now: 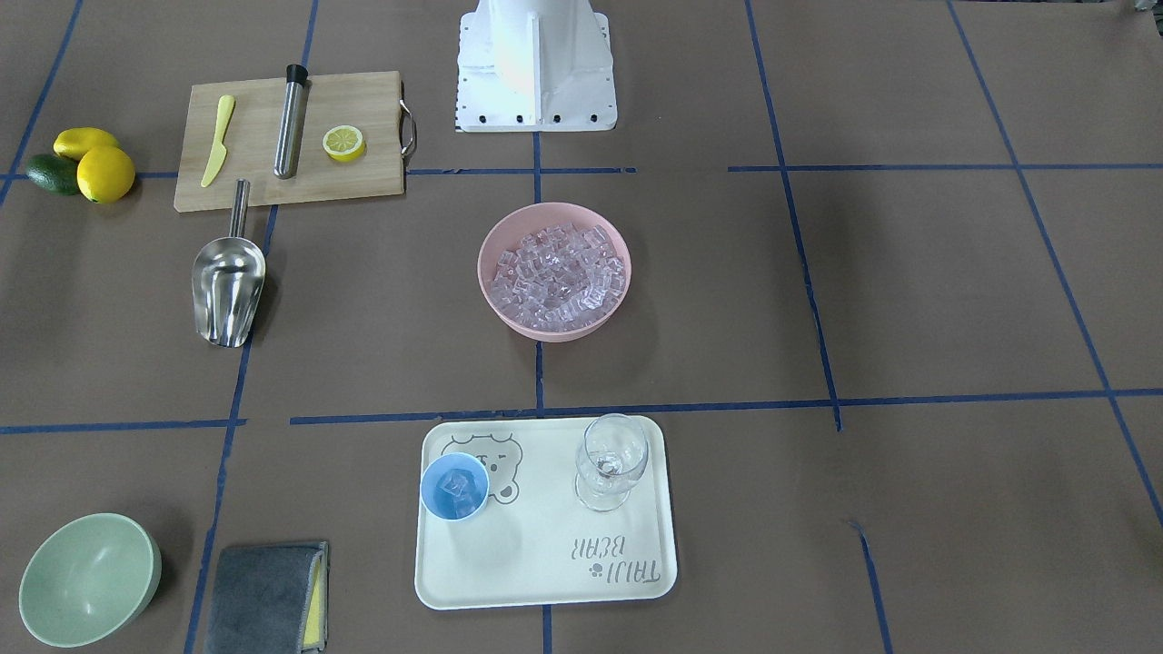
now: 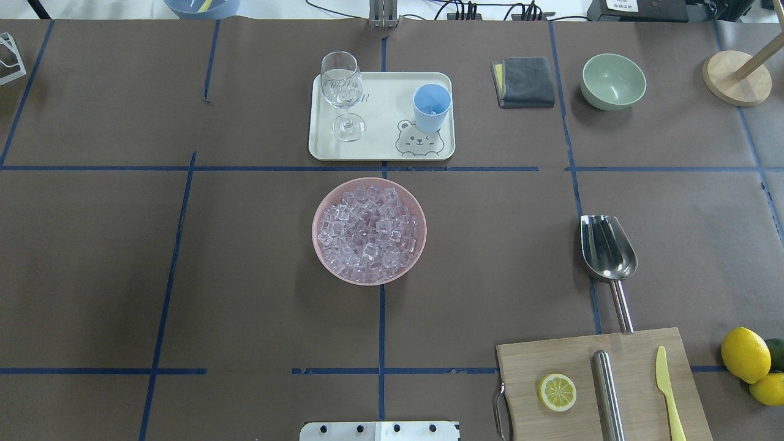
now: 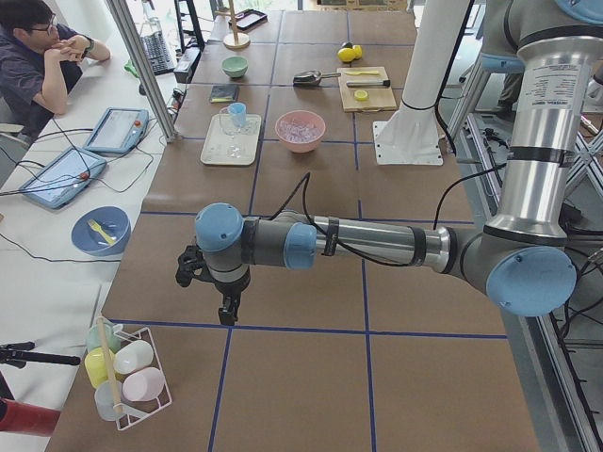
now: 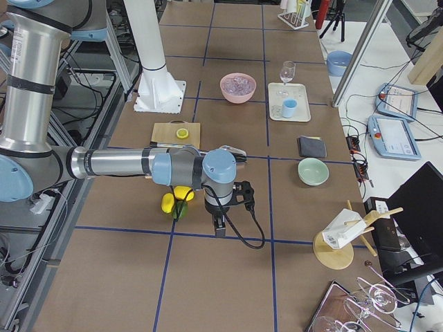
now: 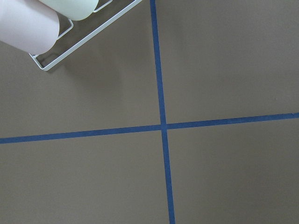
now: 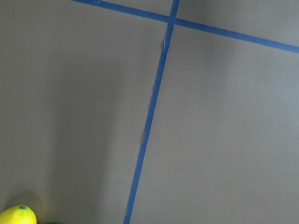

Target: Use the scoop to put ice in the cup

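The ice (image 2: 369,233) fills a pink bowl (image 2: 321,204) at the table's middle. The light-blue cup (image 2: 432,107) stands upright on a cream tray (image 2: 380,150); the front-facing view shows a few clear pieces inside the cup (image 1: 454,487). The steel scoop (image 2: 607,248) lies empty on the table, its handle touching the cutting board's edge. My left gripper (image 3: 226,311) shows only in the left side view, far from these things, near a white rack. My right gripper (image 4: 218,227) shows only in the right side view, beyond the lemons. I cannot tell whether either is open or shut.
A wine glass (image 2: 342,92) stands on the tray. A cutting board (image 2: 551,361) holds a lemon half, a steel cylinder (image 2: 608,395) and a yellow knife. Lemons (image 2: 744,354), a green bowl (image 2: 612,81) and a grey cloth (image 2: 525,81) lie to the right.
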`<state>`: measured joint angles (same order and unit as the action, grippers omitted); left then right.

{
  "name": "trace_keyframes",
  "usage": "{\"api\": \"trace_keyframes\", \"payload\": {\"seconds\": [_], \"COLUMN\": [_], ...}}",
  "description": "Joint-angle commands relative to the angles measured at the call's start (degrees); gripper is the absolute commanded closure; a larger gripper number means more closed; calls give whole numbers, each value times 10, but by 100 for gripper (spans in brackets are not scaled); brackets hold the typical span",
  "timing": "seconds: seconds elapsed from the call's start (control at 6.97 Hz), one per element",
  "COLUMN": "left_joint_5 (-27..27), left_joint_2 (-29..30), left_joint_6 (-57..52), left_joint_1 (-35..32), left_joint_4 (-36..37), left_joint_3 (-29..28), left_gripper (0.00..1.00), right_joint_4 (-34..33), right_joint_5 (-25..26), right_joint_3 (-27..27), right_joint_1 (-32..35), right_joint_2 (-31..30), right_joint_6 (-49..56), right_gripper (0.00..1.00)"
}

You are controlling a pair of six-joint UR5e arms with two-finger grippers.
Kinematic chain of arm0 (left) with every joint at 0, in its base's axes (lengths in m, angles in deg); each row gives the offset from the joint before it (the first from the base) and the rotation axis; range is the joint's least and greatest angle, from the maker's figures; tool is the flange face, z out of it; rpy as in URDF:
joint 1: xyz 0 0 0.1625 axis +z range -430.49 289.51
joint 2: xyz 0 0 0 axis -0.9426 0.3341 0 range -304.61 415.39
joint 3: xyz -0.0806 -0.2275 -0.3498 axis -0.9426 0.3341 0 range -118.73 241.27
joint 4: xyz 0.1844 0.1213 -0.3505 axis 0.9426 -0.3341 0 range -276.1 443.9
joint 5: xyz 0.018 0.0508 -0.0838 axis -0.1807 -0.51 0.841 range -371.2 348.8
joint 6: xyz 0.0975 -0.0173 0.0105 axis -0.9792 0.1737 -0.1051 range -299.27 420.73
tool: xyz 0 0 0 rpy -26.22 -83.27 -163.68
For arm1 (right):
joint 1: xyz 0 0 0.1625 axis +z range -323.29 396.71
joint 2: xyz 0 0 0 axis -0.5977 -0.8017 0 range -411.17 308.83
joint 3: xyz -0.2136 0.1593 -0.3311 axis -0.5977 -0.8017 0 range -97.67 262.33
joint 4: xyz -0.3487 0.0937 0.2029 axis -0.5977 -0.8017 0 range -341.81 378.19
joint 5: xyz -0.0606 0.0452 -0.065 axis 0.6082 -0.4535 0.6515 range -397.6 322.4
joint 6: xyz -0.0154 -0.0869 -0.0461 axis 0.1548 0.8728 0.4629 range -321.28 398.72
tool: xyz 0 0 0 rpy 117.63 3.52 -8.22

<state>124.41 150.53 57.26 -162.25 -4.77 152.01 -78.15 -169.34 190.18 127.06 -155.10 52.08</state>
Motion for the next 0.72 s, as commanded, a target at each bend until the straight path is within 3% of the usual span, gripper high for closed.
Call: {"api": "trace_keyframes", "payload": {"seconds": [0.0, 0.57], "left_joint_5": [-3, -3], "left_joint_2": [0, 0], "left_joint_6": [-4, -4], "left_joint_1": [1, 1], "left_joint_4": [0, 1], "left_joint_3": [2, 11], "left_gripper": [0, 0], "right_joint_4": [-1, -1], "right_joint_5": [1, 1], "right_joint_3": [0, -1], "right_joint_1": [0, 0], "right_joint_2": [0, 0], "right_joint_6": [-27, -39], "right_gripper": [0, 0]}}
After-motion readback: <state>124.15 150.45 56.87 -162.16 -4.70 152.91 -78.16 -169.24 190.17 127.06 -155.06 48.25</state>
